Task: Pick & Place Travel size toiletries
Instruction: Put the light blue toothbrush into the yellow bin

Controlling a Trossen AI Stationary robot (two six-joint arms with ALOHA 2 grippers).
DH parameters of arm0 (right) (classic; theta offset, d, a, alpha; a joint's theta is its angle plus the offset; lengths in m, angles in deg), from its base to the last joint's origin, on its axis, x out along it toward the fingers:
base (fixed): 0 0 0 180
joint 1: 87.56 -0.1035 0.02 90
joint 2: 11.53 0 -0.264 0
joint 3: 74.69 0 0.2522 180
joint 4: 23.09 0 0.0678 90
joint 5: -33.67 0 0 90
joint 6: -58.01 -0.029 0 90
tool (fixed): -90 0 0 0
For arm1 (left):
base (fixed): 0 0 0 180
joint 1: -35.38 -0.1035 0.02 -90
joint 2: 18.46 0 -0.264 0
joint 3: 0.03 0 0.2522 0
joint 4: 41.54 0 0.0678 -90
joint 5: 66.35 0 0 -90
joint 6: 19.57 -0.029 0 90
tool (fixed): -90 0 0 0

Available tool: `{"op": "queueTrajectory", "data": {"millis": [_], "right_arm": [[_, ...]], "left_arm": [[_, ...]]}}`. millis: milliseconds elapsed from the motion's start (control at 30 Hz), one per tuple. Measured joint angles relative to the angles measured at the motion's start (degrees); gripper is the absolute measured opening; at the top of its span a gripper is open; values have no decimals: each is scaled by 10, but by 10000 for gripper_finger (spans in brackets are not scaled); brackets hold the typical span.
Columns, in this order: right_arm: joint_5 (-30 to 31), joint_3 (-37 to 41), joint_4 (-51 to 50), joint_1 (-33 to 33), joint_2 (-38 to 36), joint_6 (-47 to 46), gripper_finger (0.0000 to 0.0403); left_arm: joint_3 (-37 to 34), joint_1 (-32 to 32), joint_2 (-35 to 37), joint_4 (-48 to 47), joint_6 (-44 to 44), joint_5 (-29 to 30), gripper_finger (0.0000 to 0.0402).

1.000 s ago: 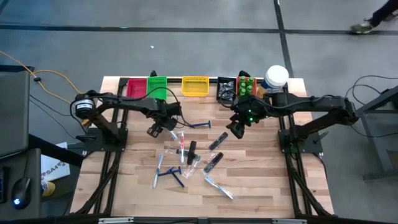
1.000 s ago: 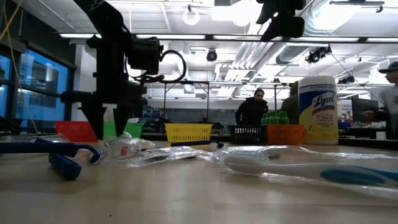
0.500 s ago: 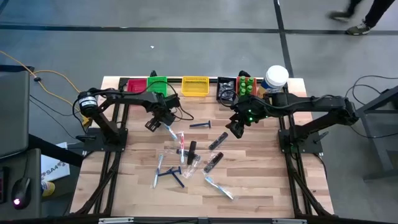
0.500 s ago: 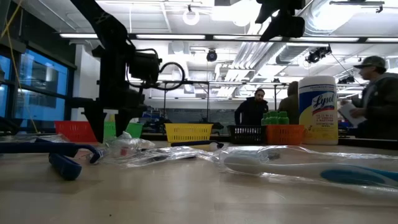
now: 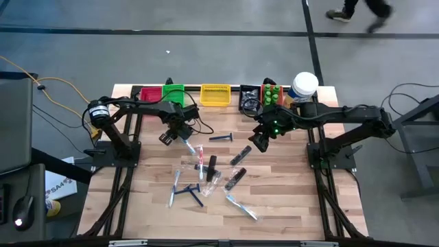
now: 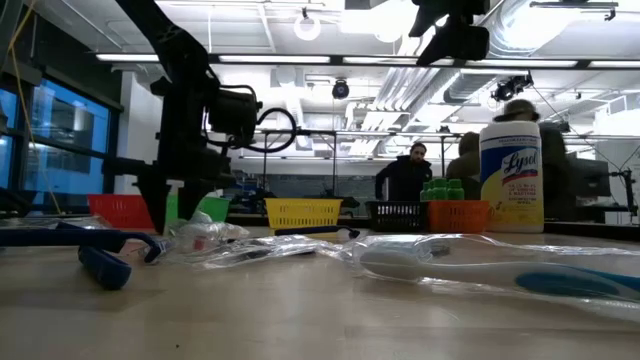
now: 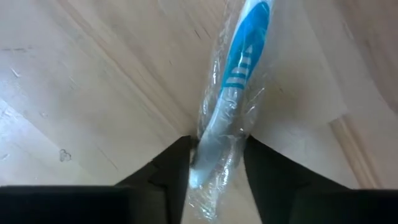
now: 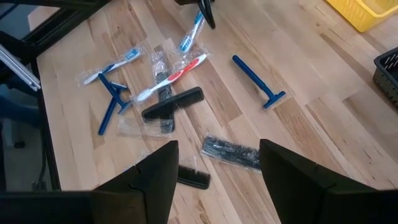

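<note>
The toiletries lie loose on the wooden table [image 5: 288, 199]: wrapped toothbrushes [image 5: 200, 159], blue razors [image 5: 221, 137] and black combs. My left gripper [image 5: 169, 139] points straight down at the far left of the pile, closing on a blue-and-white toothbrush [image 7: 233, 81] in clear wrap. My right gripper [image 5: 260, 140] hangs open above the table right of the pile, and in its own view [image 8: 214, 186] nothing is between its fingers. My left gripper is closing around the wrapped toothbrush near its white end [image 7: 208, 155] with its two fingers [image 7: 174, 165], one on each long side. The fingers come from above and lie across the toothbrush. The toothbrush lies flat on the table, and its blue part reaches out beyond the fingers.
Along the far edge stand small mesh bins: red [image 5: 149, 96], green [image 5: 173, 95], yellow [image 5: 215, 95], black [image 5: 250, 97] and orange [image 5: 271, 96] with green bottles. A large white jar [image 5: 304, 86] stands at the far right. People show in the room behind.
My left gripper has gone a little toward the table's left edge and down, rolling about its own axis, and now stands over the blue-and-white toothbrush. The toiletries lie where they were.
</note>
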Motion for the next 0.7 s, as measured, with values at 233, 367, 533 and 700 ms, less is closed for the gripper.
{"op": "queueTrajectory", "data": {"millis": [233,367,533,700], "right_arm": [[0,0,0,0,0,0,213],[0,0,0,0,0,0,213],[0,0,4,0,0,0,213],[26,0,22,0,0,8,213]], "left_arm": [[0,0,-1,-16,33,-11,35],[-1,0,0,-31,82,-25,13],[-2,0,19,-76,157,-48,13],[22,0,69,-107,231,-84,10]]}}
